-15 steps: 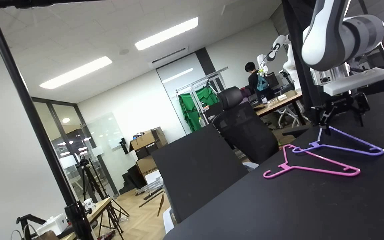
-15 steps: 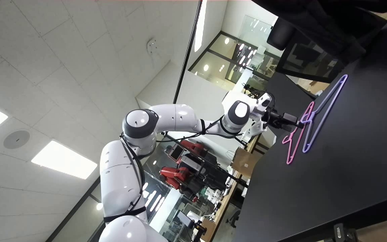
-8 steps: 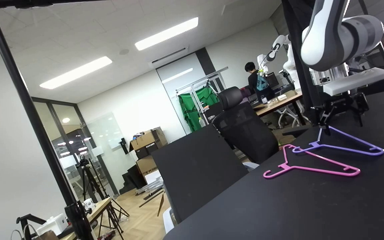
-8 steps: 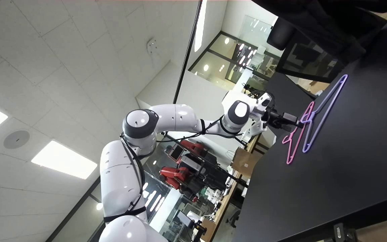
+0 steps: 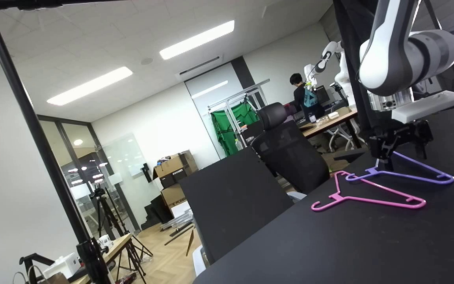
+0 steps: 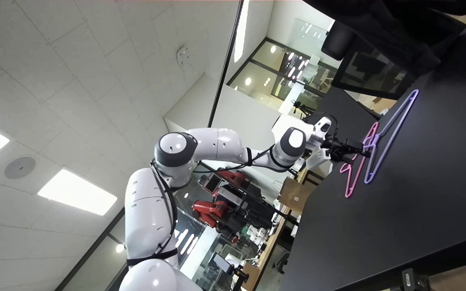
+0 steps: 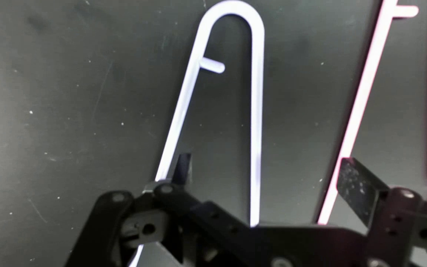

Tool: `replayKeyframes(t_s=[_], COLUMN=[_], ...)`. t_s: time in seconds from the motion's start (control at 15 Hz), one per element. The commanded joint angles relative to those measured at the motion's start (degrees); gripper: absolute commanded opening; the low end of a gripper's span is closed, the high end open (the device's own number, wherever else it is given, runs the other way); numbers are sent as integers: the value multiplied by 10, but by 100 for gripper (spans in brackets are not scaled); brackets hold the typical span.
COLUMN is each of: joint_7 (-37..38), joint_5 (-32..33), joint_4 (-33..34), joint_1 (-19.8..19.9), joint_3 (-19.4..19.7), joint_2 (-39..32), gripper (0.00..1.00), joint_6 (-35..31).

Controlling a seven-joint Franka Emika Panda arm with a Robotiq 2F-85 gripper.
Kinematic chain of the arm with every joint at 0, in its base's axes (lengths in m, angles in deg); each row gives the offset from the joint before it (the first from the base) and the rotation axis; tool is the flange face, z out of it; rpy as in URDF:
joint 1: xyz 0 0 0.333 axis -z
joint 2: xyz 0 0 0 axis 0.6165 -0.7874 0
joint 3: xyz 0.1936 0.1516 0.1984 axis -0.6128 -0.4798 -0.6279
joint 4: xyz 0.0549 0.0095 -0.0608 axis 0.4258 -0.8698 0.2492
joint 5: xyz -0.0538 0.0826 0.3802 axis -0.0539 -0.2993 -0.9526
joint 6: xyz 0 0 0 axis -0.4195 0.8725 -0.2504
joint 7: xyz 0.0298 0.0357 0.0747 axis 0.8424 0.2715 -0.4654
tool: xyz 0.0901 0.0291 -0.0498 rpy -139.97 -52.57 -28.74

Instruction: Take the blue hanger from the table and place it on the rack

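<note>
Since the blue hanger (image 7: 257,78) looks light, stiff and slick, pinch one side bar (image 7: 256,148) firmly. The gripper (image 7: 266,173) stands spread, holding nothing.
</note>
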Motion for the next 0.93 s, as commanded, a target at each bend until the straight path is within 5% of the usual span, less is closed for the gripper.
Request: replayKeyframes(t_s=[0.0,0.13,0.2,0.87], joint_7=[-26,-32,-30,-27], joint_5=[1,2,4,6], joint_4=[13,15,16,19], joint_1=[7,6,3,0], joint_3=[-11,-11,-8,3], joint_2=[-21,-30,-34,-39], gripper=[100,100,75,9], joint_6=[-15,-19,-26,-35])
